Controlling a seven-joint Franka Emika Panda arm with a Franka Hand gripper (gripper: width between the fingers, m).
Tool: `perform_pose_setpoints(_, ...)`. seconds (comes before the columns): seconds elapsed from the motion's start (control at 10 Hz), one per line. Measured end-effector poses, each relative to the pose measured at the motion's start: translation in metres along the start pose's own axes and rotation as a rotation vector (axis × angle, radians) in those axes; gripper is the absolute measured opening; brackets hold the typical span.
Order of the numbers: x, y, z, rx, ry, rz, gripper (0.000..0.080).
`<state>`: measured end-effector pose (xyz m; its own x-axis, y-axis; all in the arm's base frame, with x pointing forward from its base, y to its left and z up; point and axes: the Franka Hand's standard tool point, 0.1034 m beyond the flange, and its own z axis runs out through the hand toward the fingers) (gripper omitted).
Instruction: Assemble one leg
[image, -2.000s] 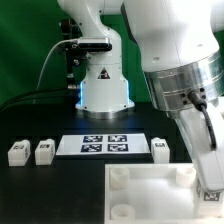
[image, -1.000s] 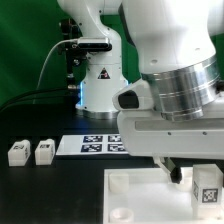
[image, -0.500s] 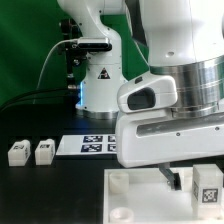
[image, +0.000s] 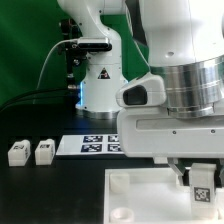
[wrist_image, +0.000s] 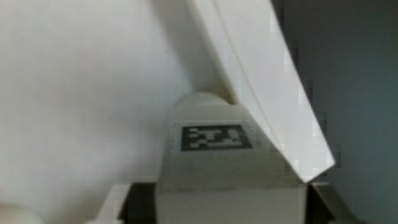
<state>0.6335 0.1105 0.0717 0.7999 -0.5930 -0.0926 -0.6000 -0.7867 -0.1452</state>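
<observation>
Since half a second ago, the arm has closed its gripper on the leg and turned it a little: the tagged leg now sits nearer the middle of the lower right corner than the edge. The arm's big white body fills most of the exterior view's right half.

Below it lies the large flat white square piece, with a round socket at its near corner on the exterior view's left. The marker board lies flat on the black table behind that piece, partly hidden by the arm.

The gripper is closed on the leg, its dark fingers pressing the block's sides just above the square piece. In the wrist view the leg shows its tag, hard against the piece's edge.

Two more legs stand side by side on the table at the exterior view's left, well apart from the held one.
</observation>
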Motion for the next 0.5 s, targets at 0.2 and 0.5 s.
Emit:
perform_pose_setpoints(0.2, -0.0024, -0.002, -0.0013, -0.015, 0.007, 0.461, 0.0292)
perform_pose_setpoints(0.5, -0.001, -0.0027, -0.0014, 0.035, -0.068, 1.124, 0.0294)
